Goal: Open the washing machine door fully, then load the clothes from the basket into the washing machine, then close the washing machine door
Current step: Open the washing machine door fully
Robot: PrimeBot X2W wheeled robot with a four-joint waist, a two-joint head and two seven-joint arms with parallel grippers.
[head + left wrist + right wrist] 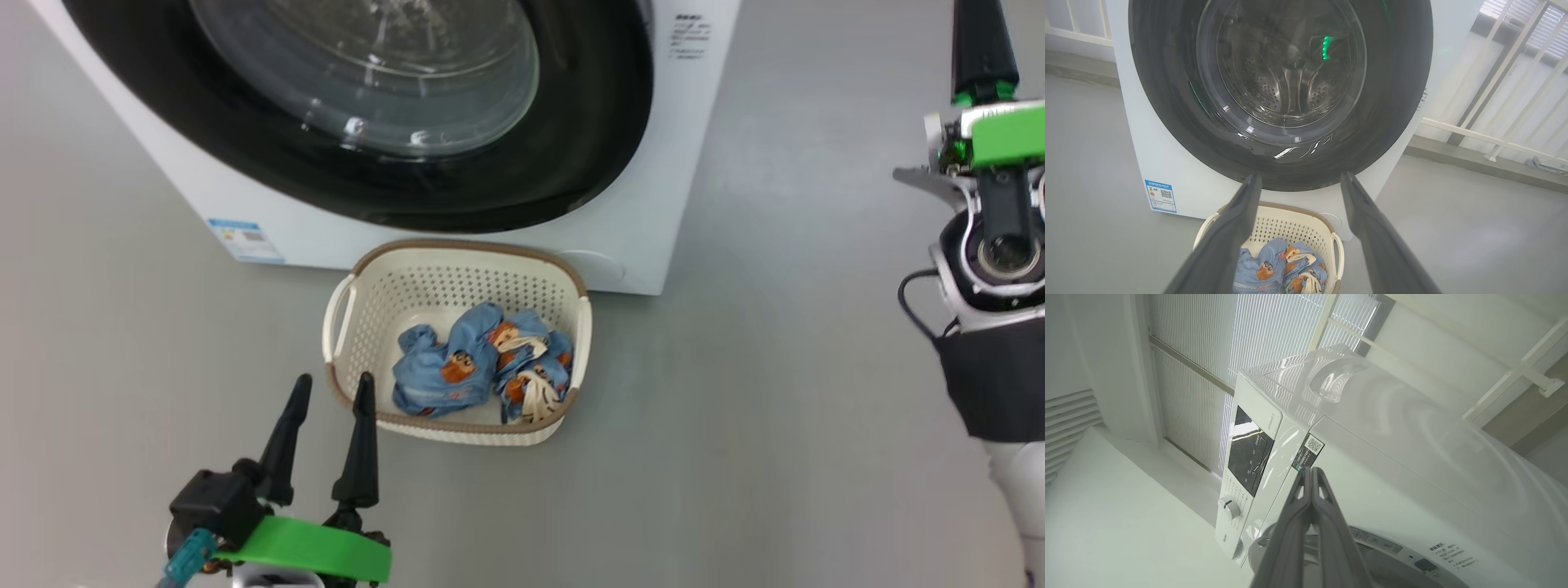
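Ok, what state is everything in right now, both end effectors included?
washing machine door: shut.
washing machine: upright, no clothes visible in the drum.
basket: upright on the floor before the machine.
clothes: crumpled inside the basket.
left end effector: open, empty, near the basket's rim.
right end effector: shut, empty, raised beside the machine.

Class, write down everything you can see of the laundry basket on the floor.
The basket is a cream-white, plastic-looking rounded rectangle with perforated walls, a brown woven-look rim and two side handles. It stands upright on the grey floor directly before the washing machine, holding crumpled blue clothes. The open left gripper hangs by its near left corner; contact unclear.
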